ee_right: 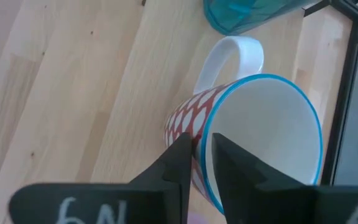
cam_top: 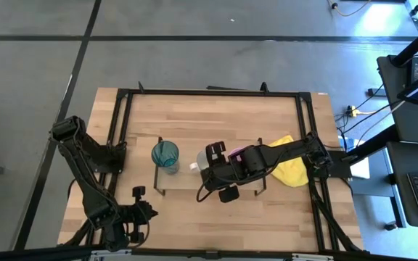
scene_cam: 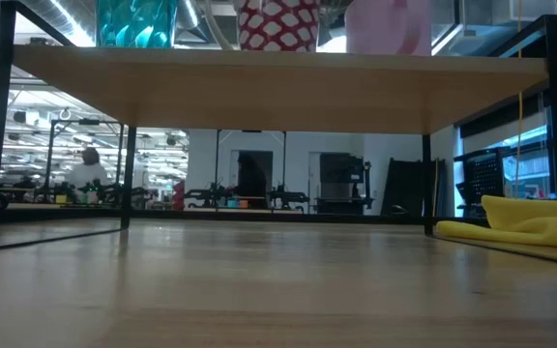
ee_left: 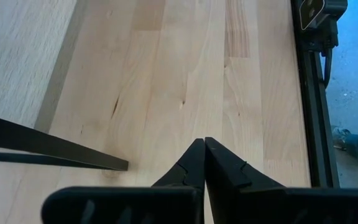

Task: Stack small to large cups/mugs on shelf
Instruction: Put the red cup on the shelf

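High view: the low light-wood shelf on thin black legs (cam_top: pixel 183 177) carries the tall teal translucent tumbler (cam_top: pixel 165 154). The right gripper (cam_top: pixel 207 168) and its arm cover the two mugs beside it; only a white sliver and a pink edge show. The yellow cloth (cam_top: pixel 290 171) is partly under the arm. The left gripper (cam_top: pixel 138 217) is parked at the table's near edge.

Low view: all three vessels are cut off above their bases.

Left wrist view: fingers pressed together over bare tabletop.

Right wrist view: fingers are part open at the rim of the white red-patterned handled mug (ee_right: pixel 253 143), one inside, one outside; the pink mug is hidden.
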Motion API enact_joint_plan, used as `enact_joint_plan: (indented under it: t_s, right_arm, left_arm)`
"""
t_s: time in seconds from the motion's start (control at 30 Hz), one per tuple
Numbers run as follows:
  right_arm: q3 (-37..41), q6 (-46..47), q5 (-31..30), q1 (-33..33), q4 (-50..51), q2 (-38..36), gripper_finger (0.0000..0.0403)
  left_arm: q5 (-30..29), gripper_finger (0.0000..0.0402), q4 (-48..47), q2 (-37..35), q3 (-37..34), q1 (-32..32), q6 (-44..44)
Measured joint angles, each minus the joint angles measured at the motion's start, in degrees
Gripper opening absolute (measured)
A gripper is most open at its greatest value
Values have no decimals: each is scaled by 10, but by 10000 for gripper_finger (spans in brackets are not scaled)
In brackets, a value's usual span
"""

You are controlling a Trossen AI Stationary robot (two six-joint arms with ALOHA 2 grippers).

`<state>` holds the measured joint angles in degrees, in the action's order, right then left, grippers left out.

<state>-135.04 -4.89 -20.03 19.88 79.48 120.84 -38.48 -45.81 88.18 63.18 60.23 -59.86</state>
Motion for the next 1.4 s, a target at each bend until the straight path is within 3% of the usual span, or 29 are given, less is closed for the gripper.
enact_joint_plan:
  t_s: [0.33, 0.57, 0.9, 1.03, 1.2, 1.4]
  right_arm:
    - [0, 0, -17, 11, -2, -5, 65]
    - [0, 2, -65, 30, -6, -28, 65]
    - [0, 24, -140, 92, -149, -45, 65]
    - [0, 101, -178, 119, -191, -45, 65]
    - [0, 266, -209, 130, -172, -45, 50]
    - [1, 367, -209, 135, -169, -45, 6]
  left_arm:
    - [0, 6, 0, 0, 0, 0, 0]
    - [-2, 7, 0, 0, 0, 0, 0]
    - [-50, 11, 21, 0, 0, -3, 1]
    - [-119, 2, 55, 0, 0, -10, 4]
    - [-219, 1, 107, 0, 0, -33, 4]
    - [-234, 1, 155, -7, 0, -59, 7]
